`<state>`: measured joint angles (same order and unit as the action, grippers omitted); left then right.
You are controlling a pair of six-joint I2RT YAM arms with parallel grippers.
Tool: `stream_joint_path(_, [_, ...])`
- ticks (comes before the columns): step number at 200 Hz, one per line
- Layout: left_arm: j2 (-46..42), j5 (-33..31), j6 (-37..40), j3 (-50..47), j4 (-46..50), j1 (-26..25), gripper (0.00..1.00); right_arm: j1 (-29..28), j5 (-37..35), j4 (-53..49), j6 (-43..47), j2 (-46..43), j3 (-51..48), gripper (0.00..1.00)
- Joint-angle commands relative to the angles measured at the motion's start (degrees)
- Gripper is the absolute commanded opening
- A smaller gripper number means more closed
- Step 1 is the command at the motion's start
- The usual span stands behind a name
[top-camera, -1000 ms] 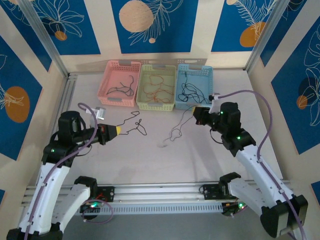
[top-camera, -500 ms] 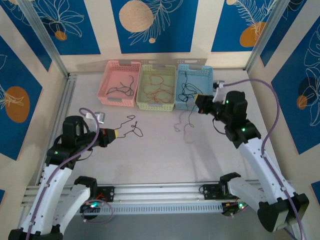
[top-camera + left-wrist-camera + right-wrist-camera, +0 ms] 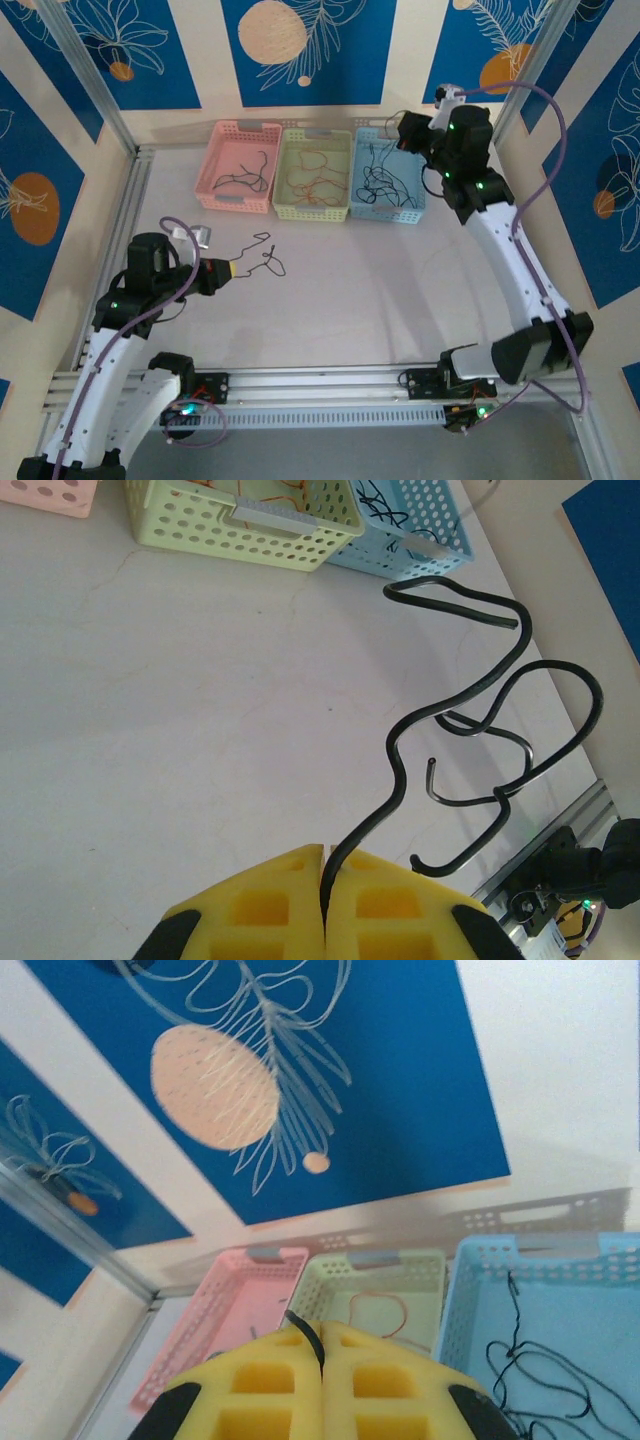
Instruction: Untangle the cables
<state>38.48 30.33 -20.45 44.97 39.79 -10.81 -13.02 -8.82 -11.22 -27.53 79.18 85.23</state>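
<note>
Walls (image 3: 300, 50) of blue leaf-print panels and cream board close three sides of a pale counter (image 3: 380, 290), which has open room across its middle and right. Along its far edge a pink basket (image 3: 210, 170), a yellow basket (image 3: 310, 212) and a blue basket (image 3: 385, 214) stand side by side. The right claw (image 3: 322, 1345) hangs high above the blue one, closed on a black strand (image 3: 308, 1335) whose lower run is too thin to trace. The left claw (image 3: 238, 267), low at the left, pinches a black cable (image 3: 470, 695) that curls in loops just beyond it. Orange cables (image 3: 315, 185) lie in the yellow basket and black cables (image 3: 385, 183) in the blue.
</note>
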Motion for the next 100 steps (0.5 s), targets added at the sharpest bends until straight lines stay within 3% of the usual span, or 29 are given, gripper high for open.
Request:
stream_joint_path(1, [-0.05, 0.18, 1.19, -0.46, -0.86, -0.19, 0.00, 0.70, -5.51, 1.00, -1.70, 5.59, 5.59, 0.00])
stream_joint_path(71, [0.33, 0.83, 1.02, -0.76, -1.29, -0.18, 0.00, 4.20, -7.19, 1.28, -6.27, 22.86, 17.90, 0.00])
stream_joint_path(100, [0.30, 0.89, 1.02, -0.85, -1.29, -0.20, 0.00, 4.60, -8.19, 0.95, -8.51, 25.76, 16.79, 0.00])
